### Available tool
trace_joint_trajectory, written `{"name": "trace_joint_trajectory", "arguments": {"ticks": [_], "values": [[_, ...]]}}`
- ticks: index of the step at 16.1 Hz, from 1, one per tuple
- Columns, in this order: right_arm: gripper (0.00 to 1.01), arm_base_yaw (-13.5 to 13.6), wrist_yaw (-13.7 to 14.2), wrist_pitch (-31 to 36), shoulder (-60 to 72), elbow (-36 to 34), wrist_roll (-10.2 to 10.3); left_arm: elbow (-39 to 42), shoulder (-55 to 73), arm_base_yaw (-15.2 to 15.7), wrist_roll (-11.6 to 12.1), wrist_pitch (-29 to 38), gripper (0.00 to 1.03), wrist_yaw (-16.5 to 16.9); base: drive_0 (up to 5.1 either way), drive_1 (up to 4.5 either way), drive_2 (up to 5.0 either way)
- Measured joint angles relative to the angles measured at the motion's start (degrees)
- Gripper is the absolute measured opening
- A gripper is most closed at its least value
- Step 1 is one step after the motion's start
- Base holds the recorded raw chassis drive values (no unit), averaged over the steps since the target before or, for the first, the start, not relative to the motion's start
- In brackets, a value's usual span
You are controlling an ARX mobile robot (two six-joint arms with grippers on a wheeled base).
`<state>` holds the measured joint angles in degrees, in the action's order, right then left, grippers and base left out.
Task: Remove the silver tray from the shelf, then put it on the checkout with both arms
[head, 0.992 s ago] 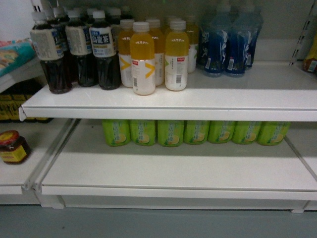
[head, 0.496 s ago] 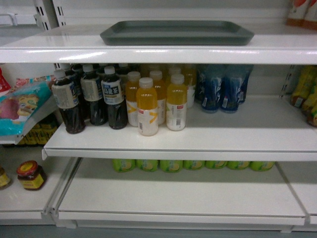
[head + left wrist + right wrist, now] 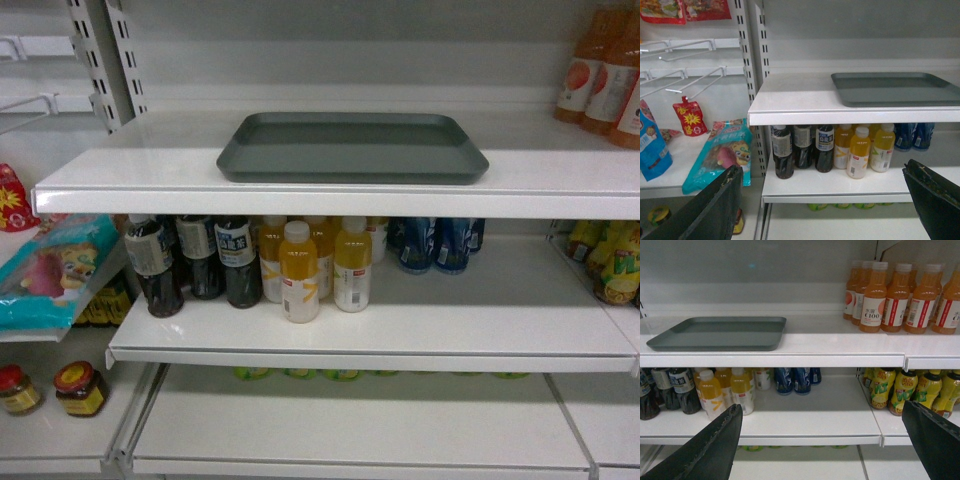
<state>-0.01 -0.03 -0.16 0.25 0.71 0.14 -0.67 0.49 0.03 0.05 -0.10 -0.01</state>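
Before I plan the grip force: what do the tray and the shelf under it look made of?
Silver tray: seemingly matte grey metal, dull and even, though coated plastic can't be ruled out. Shelf: white painted sheet metal, by its glossy highlights and thin folded front edge.

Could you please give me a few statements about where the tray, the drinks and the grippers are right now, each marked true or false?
1. The silver tray lies flat on the shelf. True.
2. A bottle stands inside the tray. False: the tray is empty.
3. The yellow juice bottles stand on the board below the tray. True.
4. The left gripper is closed on the tray's rim. False: its fingers are spread wide, below and short of the tray.
5. The orange drink bottles stand to the tray's left. False: they stand to its right.
6. The right gripper is open and holds nothing. True.
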Motion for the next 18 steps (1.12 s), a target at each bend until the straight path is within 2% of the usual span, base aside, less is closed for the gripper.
{"name": "trace_joint_trajectory", "arguments": {"ticks": [4,18], "values": [[0.98,0.0,0.0,-0.1,0.0,0.0,0.0,0.0,0.0,0.0,0.0,-0.1,0.98,0.0,0.0,0.00,0.0],[0.98,0.0,0.0,0.0,0.0,0.0,0.0,0.0,0.0,0.0,0.0,-0.1,0.98,0.0,0.0,4.30,-4.2]]}}
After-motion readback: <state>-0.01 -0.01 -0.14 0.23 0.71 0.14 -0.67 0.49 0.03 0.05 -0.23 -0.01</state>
